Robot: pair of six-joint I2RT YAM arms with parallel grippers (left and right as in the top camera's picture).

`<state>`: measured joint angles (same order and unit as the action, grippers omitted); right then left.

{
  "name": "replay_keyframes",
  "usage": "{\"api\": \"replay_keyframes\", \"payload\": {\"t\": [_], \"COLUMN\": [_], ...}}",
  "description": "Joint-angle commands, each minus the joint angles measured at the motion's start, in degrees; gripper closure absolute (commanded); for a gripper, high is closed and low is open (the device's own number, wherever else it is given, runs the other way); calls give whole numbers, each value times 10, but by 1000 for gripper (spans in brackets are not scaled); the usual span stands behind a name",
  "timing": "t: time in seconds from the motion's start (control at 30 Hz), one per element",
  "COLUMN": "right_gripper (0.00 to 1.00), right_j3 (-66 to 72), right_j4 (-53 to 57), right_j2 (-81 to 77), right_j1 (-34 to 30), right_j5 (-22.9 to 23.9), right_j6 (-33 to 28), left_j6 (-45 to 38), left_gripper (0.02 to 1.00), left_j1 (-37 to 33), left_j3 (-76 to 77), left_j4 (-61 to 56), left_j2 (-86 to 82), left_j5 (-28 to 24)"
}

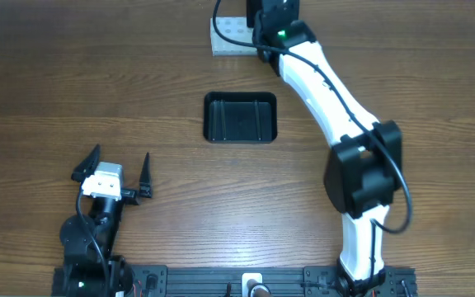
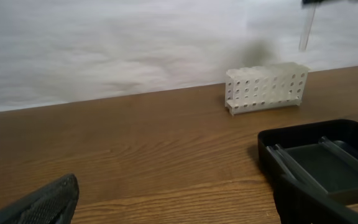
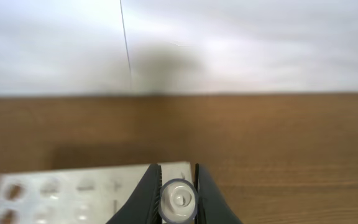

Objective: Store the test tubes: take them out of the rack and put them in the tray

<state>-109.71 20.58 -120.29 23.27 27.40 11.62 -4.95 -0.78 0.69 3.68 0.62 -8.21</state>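
The right gripper (image 3: 178, 194) pinches a clear test tube (image 3: 179, 200) near its open mouth, one finger on either side of the glass. The rest of the tube hangs straight down below the fingers, its rounded end clear above the white rack (image 2: 266, 87). The grip looks narrow and high on smooth glass, so the likeliest trouble is the tube sliding down through the fingers or swinging askew if the arm turns sharply toward the black tray (image 1: 207, 118), which lies well back from the fingers toward the arm bases. A low carry could knock the hanging end against the rack top or the tray wall. Opening the fingers with the tube upright and high could let it bounce or crack, perhaps against what look like tubes (image 2: 294, 173) already lying inside. The left gripper (image 1: 122, 153) rests with its fingers spread wide, holding nothing, well apart from rack and tray.
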Motion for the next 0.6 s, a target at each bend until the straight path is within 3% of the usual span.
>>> {"api": "replay_keyframes", "payload": {"t": [0.03, 0.17, 0.37, 0.47, 0.6], "right_gripper": [972, 989, 928, 958, 965], "right_j3": [-5, -5, -4, -3, -2], "right_j4": [14, 66, 192, 239, 278], "right_j2": [64, 92, 95, 83, 55], "right_j1": [9, 17, 19, 19, 23], "right_j5": [11, -3, -124, -193, -247], "right_j6": [2, 43, 147, 163, 162], "left_j6": [-4, -4, -4, -4, -4], "left_gripper": [20, 18, 18, 18, 18], "left_j1": [-3, -3, -3, -3, -3], "left_j3": [-3, -3, -3, -3, -3], "left_j4": [0, 0, 0, 0, 0], "left_j2": [-3, -3, -3, -3, -3], "left_j5": [-5, -5, -5, -5, -5]}}
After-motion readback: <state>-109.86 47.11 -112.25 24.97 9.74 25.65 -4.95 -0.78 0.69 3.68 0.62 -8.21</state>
